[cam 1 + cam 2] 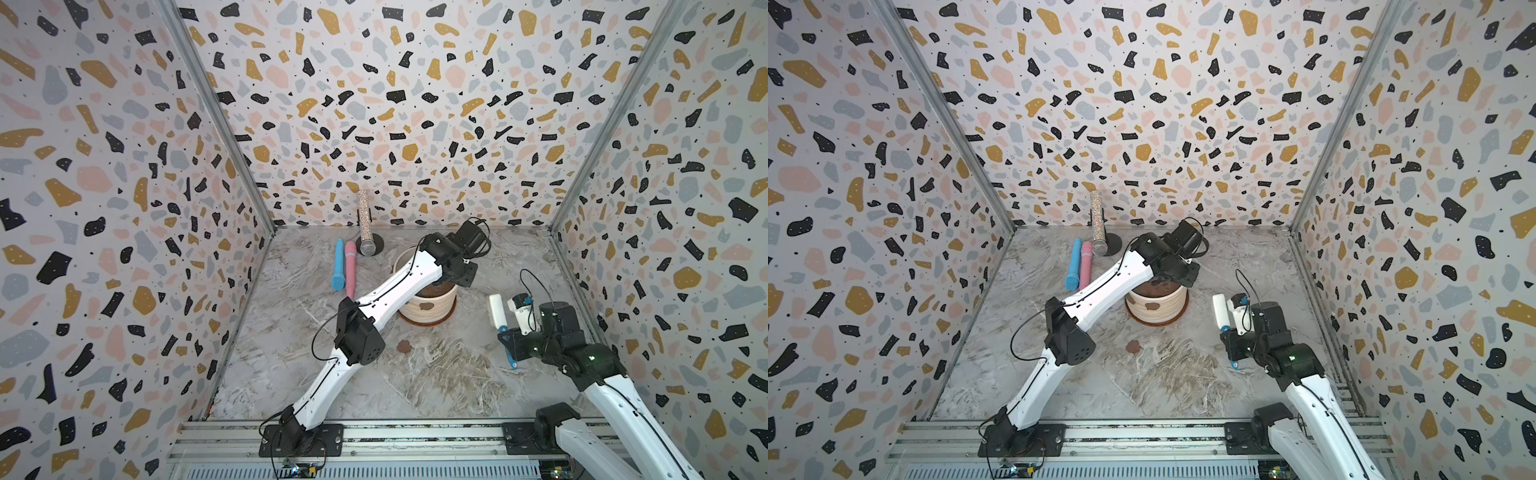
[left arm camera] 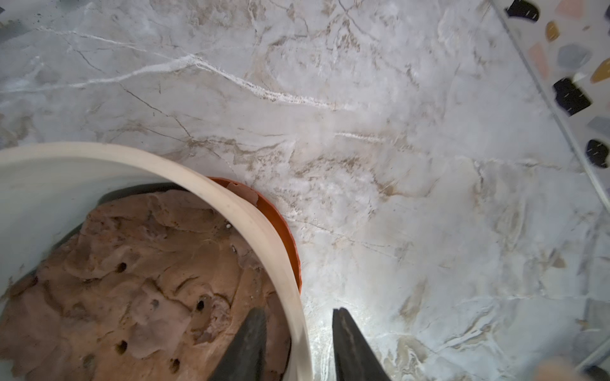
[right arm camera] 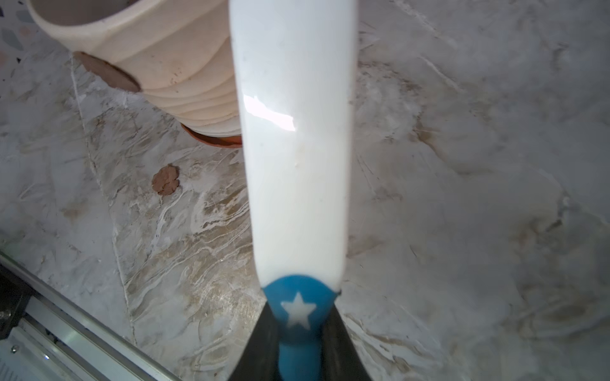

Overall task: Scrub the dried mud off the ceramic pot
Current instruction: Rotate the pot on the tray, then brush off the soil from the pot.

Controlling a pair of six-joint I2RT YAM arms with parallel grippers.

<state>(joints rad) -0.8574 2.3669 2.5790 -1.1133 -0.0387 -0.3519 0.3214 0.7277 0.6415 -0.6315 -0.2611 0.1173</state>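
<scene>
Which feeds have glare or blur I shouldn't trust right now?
Right wrist view: a hard white glare patch on the brush handle; the pot behind is soft. Left wrist view: the pot rim by the left gripper is smeared, and the table beside it is washed out bright. Both top views: evenly lit and fairly sharp, but the left arm covers much of the pot.

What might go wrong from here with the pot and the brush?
The left pincer straddles the rim of the pot with its jaws apart, not clamped; the pot may slide or tip once scrubbing starts.
The right pincer grips the brush only at its blue end, so the head may twist away under pressure.
The mud patch sits on the ribbed wall, where bristles may skip.
</scene>
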